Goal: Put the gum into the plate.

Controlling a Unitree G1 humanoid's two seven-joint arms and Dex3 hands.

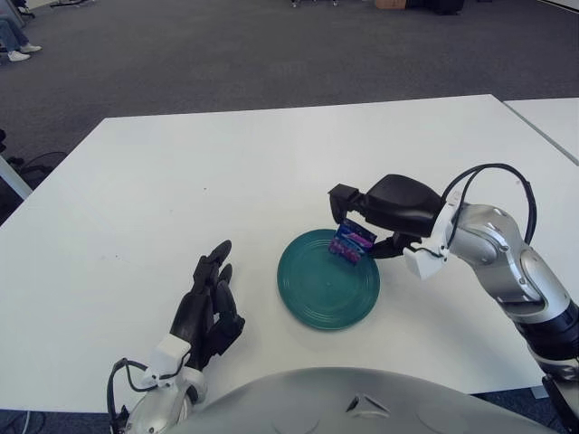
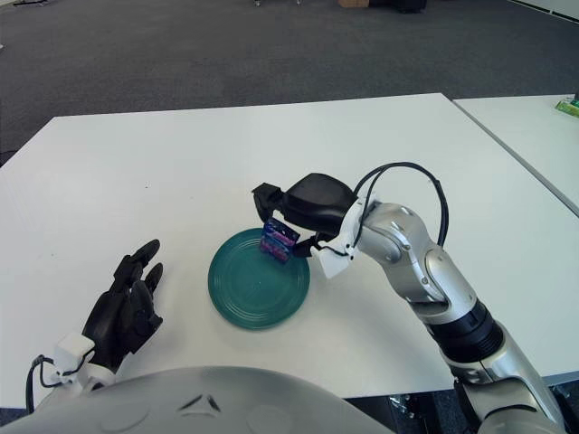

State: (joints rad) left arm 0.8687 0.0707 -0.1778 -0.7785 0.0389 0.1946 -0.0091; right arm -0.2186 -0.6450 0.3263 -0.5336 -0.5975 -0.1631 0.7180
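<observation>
A teal round plate [image 1: 317,294] lies on the white table [image 1: 181,181], near its front edge. My right hand [image 1: 362,233] reaches in from the right and is shut on a small purple-and-blue gum pack [image 1: 351,241]. The pack hangs tilted just above the plate's far right rim; in the right eye view the gum pack [image 2: 277,240] shows over the plate [image 2: 253,294] as well. Left of the plate, my left hand [image 1: 206,306] shows at the table's front, fingers spread and holding nothing.
A second white table [image 1: 552,113] stands at the right, separated by a narrow gap. Dark grey carpet [image 1: 271,45] lies beyond the far edge. The robot's grey chest [image 1: 344,402] fills the bottom of the view.
</observation>
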